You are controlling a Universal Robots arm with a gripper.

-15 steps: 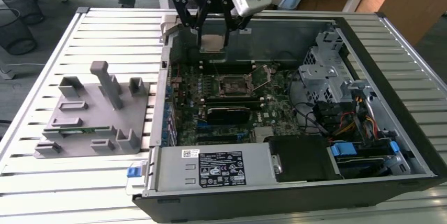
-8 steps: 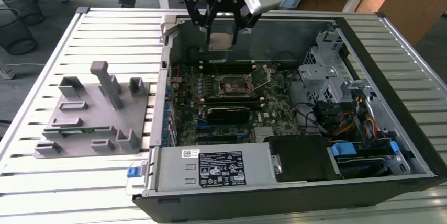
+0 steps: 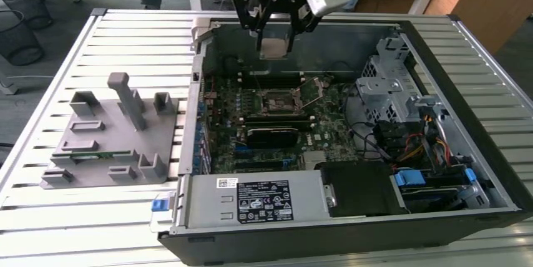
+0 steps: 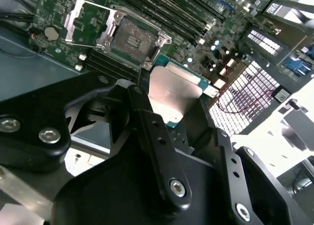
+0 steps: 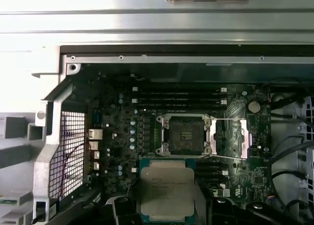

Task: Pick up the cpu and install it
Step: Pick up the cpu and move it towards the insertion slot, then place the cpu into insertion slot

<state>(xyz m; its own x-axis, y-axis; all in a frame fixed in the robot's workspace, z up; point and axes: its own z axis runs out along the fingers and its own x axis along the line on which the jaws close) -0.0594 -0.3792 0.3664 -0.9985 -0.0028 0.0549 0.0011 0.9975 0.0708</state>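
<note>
The cpu [image 3: 275,47], a flat square chip with a shiny silver top, hangs in my gripper [image 3: 275,43] above the back of the open computer case. My gripper [image 4: 174,105] is shut on the chip's two edges. In both wrist views the cpu [image 4: 172,90] [image 5: 167,191] sits between the black fingers [image 4: 147,122]. The empty socket [image 3: 280,100] [image 4: 131,38] [image 5: 185,135] lies on the green motherboard a little ahead of the chip. Its metal load plate [image 5: 234,137] is swung open to one side.
A grey fixture block [image 3: 108,136] holding a green memory stick [image 3: 92,153] stands on the slatted table at the exterior view's left. Inside the case are a power supply [image 3: 249,199], a drive cage [image 3: 390,86], cables and a black block [image 3: 271,135].
</note>
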